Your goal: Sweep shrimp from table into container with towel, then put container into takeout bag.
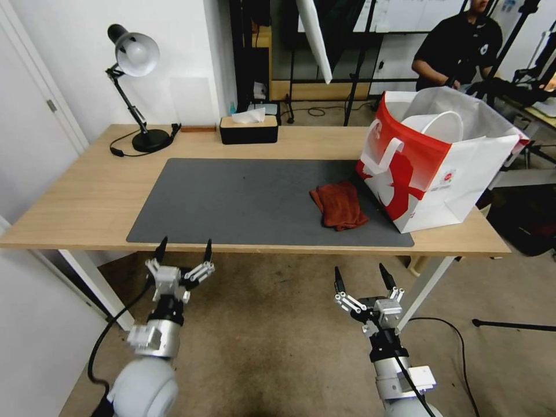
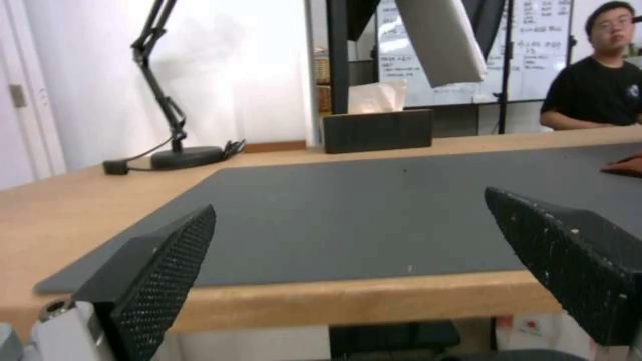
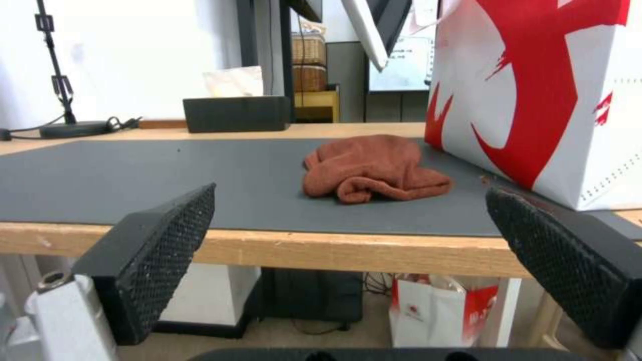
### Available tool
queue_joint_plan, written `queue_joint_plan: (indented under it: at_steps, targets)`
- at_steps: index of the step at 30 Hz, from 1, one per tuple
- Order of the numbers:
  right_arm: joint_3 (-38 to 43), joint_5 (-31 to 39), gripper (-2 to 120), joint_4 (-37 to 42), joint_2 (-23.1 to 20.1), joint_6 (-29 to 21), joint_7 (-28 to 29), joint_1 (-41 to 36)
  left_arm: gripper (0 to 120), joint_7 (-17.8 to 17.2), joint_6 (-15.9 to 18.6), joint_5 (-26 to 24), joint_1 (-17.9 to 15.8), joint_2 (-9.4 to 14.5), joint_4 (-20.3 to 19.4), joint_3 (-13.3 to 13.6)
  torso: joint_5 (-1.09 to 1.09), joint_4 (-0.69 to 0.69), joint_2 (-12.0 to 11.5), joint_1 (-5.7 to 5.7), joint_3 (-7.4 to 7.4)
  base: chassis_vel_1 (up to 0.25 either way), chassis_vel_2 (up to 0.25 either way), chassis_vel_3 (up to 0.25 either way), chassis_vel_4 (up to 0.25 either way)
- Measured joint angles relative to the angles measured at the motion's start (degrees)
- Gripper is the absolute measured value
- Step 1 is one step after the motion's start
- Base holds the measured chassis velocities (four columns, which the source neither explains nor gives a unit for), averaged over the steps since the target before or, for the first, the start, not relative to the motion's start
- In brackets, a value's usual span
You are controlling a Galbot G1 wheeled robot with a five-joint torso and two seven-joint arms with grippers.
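The rust-red towel (image 1: 339, 204) (image 3: 374, 168) lies crumpled on the dark grey mat (image 1: 243, 202) of the table (image 1: 75, 202), just left of the red and white takeout bag (image 1: 434, 174) (image 3: 548, 90). The bag stands upright with its top open. A white rounded shape (image 1: 435, 124) shows inside it; I cannot tell whether that is the container. No shrimp are in view. My left gripper (image 1: 183, 246) (image 2: 348, 200) and right gripper (image 1: 360, 275) (image 3: 351, 190) both hang open and empty just above table height, at the table's front edge.
A desk lamp (image 1: 136, 58) and a black tissue box (image 1: 249, 128) stand along the table's back edge. White table legs (image 1: 425, 286) flank my arms. A small bag (image 3: 441, 311) sits on the floor under the table. A person sits behind the far right corner.
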Motion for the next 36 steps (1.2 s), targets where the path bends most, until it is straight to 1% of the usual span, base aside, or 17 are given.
queue_joint_plan:
  at_steps: [1, 2, 3, 4, 5, 6, 7, 8, 11, 36]
  targets:
    - [0.1, 0.65, 100, 0.4, -0.14, -0.8, 0.08, 0.29, 100, 0.25, -1.08, 0.54, 1.85, -1.5, 0.4, -0.72, 0.0, 0.01, 0.0, 0.0, 0.0, 0.0, 0.0, 0.0, 0.0]
    - [0.15, 0.92, 100, 0.59, -0.27, -1.14, 0.12, 0.41, 100, 0.51, -1.56, 0.57, 2.69, -2.24, 0.71, -1.01, 0.02, 0.01, 0.0, 0.0, 0.0, 0.0, 0.0, 0.0, 0.0]
    - [0.15, 0.92, 100, 0.59, -0.27, -1.14, 0.12, 0.41, 100, 0.51, -1.56, 0.57, 2.69, -2.24, 0.71, -1.01, 0.02, 0.01, 0.0, 0.0, 0.0, 0.0, 0.0, 0.0, 0.0]
    - [0.21, 1.38, 100, 0.94, -0.5, -1.9, 0.13, 0.56, 100, 0.97, -2.6, 1.02, 3.57, -3.63, 1.35, -1.59, -0.01, 0.01, 0.0, 0.0, 0.0, 0.0, 0.0, 0.0, 0.0]
    - [0.27, 1.82, 100, 1.29, -0.69, -2.58, 0.03, 0.7, 100, 1.3, -3.5, 1.6, 4.14, -5.14, 1.74, -2.21, 0.01, 0.0, 0.0, 0.0, 0.0, 0.0, 0.0, 0.0, 0.0]
    - [0.27, 1.82, 100, 1.29, -0.69, -2.58, 0.03, 0.7, 100, 1.3, -3.5, 1.6, 4.14, -5.14, 1.74, -2.21, 0.01, 0.0, 0.0, 0.0, 0.0, 0.0, 0.0, 0.0, 0.0]
    - [0.26, 2.0, 100, 1.47, -0.8, -2.93, -0.16, 0.79, 100, 1.46, -4.19, 2.02, 4.64, -6.37, 2.04, -2.56, -0.01, 0.0, 0.0, 0.01, 0.0, 0.0, 0.0, 0.0, 0.0]
    - [0.19, 2.04, 100, 1.57, -0.81, -3.14, -0.35, 0.81, 100, 1.47, -4.85, 2.59, 4.92, -6.91, 2.29, -2.71, 0.01, 0.0, 0.0, 0.0, 0.0, 0.0, 0.0, 0.0, 0.0]
    - [0.14, 2.06, 100, 1.62, -0.83, -3.28, -0.46, 0.8, 100, 1.53, -5.36, 3.01, 5.08, -7.24, 2.51, -2.76, 0.0, 0.0, 0.0, 0.01, 0.0, 0.0, 0.0, 0.0, 0.0]
    - [0.12, 2.06, 100, 1.62, -0.83, -3.23, -0.53, 0.76, 100, 1.61, -5.16, 2.8, 4.68, -7.04, 2.56, -2.49, 0.0, 0.0, 0.0, 0.01, 0.0, 0.0, 0.0, 0.0, 0.0]
